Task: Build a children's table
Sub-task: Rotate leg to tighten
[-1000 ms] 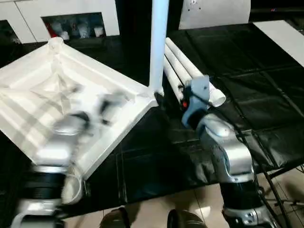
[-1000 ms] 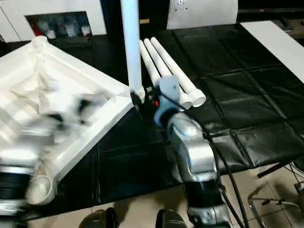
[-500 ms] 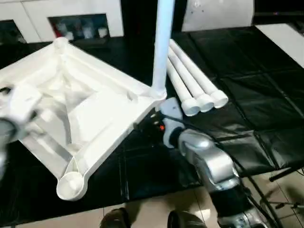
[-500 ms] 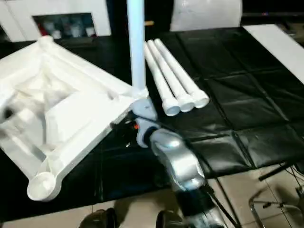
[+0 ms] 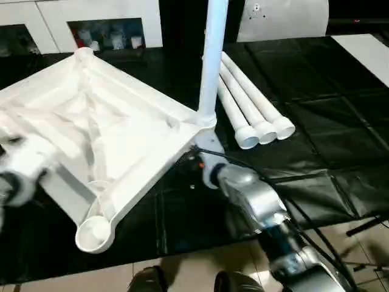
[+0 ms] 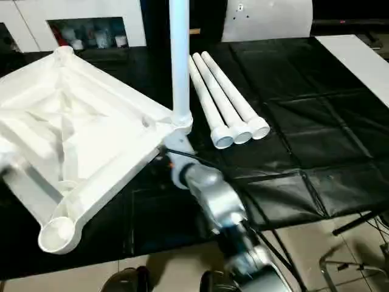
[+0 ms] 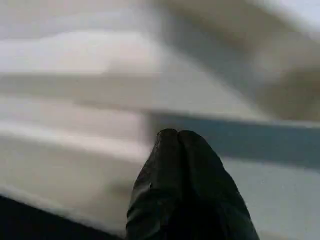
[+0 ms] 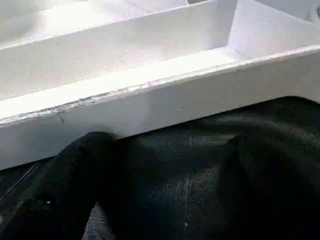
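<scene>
Only one leg upright in the tabletop's corner socket.

An indoor robot test room, laid out like a lab or demonstration space. A low counter is covered in black quilted padding and stands on a pale tiled floor. Behind its far edge is a white cabinet with dark glass-fronted compartments holding small items.
</scene>
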